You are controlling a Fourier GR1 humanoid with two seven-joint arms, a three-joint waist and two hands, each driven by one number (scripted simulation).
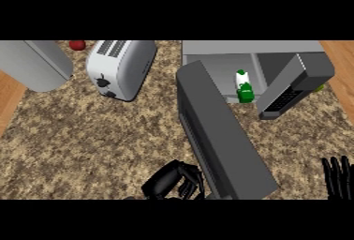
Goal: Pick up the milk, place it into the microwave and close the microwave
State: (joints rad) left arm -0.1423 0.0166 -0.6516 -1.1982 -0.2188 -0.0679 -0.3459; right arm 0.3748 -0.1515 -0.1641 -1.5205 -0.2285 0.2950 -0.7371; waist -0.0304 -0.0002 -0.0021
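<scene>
Two of three steps looked done, judging by how things lay: milk (243, 86) stood upright inside the microwave (249, 48), w/ no hand on it. What was left: shutting the door (221, 136), which hung wide open and swung out toward the robot, running from the cavity's left side down to the view's lower edge.

Left hand (169, 183) sat low, just beside the door's outer end, on its left side, fingers curled in and holding nothing visible. Couldn't tell if it touched the door. From there a push on the door's outer face seemed the likely way to close it, approx. a swing to the right and back.

Right hand (337, 176) rested at the right edge, fingers straight and up, apart from everything.

Another dark slab w/ a keypad-like grid (294, 89) tilted across the microwave's right side; its role was unclear, and it could get in the door's path. A small green bit (319, 87) peeked out behind it.

Toaster (121, 65) stood well left of the door, a grey rounded object (34, 63) and a small red thing (77, 45) further left. None of them blocked the swing. Counter (90, 140) was speckled stone.
</scene>
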